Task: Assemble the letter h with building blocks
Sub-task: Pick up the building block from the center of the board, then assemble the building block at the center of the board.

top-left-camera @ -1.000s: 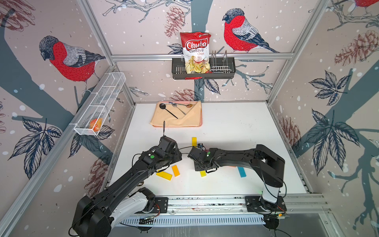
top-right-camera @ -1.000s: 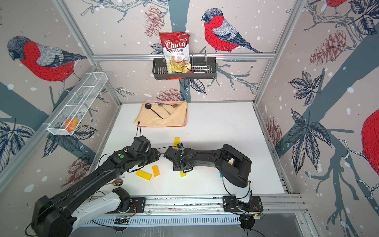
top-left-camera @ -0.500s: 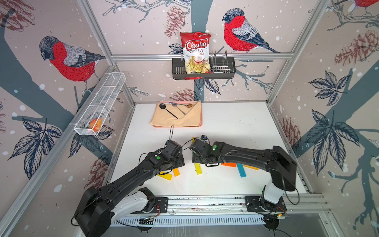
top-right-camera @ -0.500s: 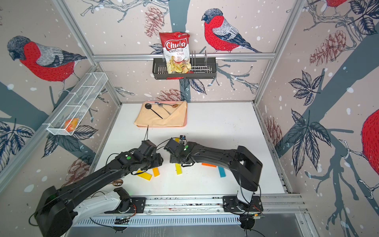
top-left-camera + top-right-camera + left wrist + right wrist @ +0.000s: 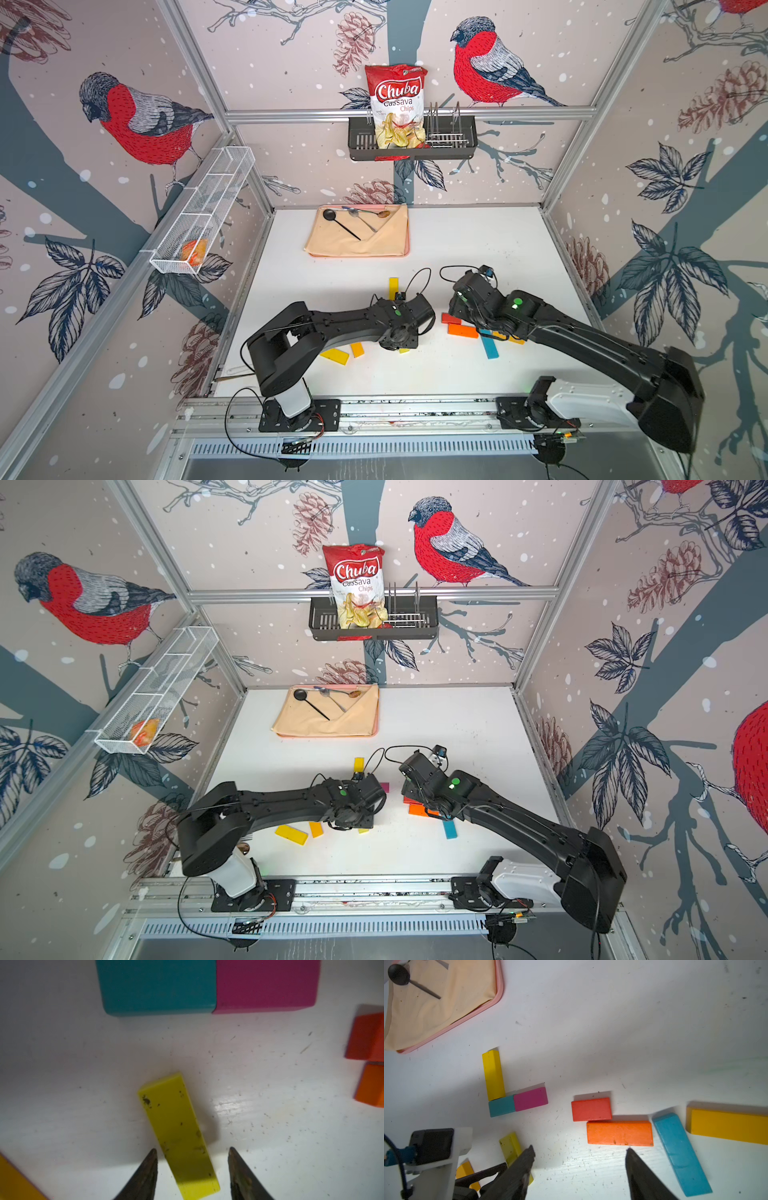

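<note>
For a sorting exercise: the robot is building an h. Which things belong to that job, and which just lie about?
Job: speckled yellow block between the left fingers; far yellow block; long yellow block; teal block; magenta block; red block; orange block; blue block; long amber block; short amber block.
Lying about: chips bag; rack; cloth; tray; spoons; wire basket.

Well ahead of left gripper (image 5: 192,1150): pink tray (image 5: 409,245), cloth (image 5: 361,239), spoons (image 5: 347,226); higher beyond, chips bag (image 5: 397,104) in black rack (image 5: 453,150); wire basket (image 5: 208,208) leftward.
</note>
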`<state>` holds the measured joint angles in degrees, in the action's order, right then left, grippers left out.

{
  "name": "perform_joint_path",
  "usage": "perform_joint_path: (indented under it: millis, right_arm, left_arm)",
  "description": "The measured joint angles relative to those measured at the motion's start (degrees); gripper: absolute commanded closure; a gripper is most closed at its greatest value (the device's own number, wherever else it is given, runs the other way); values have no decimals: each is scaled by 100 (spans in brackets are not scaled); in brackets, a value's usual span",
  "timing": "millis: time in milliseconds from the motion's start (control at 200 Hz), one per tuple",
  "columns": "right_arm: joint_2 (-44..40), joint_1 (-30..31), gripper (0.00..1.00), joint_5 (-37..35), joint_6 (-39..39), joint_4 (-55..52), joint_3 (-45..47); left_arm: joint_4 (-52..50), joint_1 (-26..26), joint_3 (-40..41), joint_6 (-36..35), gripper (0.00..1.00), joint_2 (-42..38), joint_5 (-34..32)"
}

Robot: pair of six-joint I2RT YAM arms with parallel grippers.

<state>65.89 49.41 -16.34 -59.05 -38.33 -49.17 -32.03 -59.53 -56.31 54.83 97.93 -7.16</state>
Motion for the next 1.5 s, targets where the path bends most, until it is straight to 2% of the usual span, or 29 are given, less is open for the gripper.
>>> perform_joint_path:
  millis: [135, 210, 350, 550, 685, 880, 1186, 1286, 1501]
  right_arm:
    - [-407, -201, 29, 50, 127, 11, 289]
    - [-542, -315, 29, 52, 203, 7, 367]
    - [-649, -404, 29, 79, 260, 7, 385]
    - [-623, -417, 29, 157, 345, 7, 328]
    - [-553, -420, 29, 188, 356, 4, 247]
    - [-518, -420, 29, 190, 354, -9, 195]
    - [-570, -420, 29, 186, 317, -120, 195]
    - [-599, -426, 29, 184, 317, -125, 195]
    - [-664, -442, 29, 179, 317, -138, 195]
  left_arm:
    - [-133, -61, -243, 92, 44, 236, -238]
    - [-192, -83, -306, 173, 51, 321, -356]
    - [-155, -94, -365, 205, 72, 407, -518]
    - [-256, -20, -162, 321, 89, 164, -592]
    - [-369, 232, 125, 208, 91, -168, -564]
    - [-286, 616, 422, -140, 89, -522, -437]
    - [-46, 739, 304, -525, 88, -291, -37]
    - [-13, 758, 293, -525, 85, -267, -13]
    - [0, 785, 153, -525, 87, -129, 74]
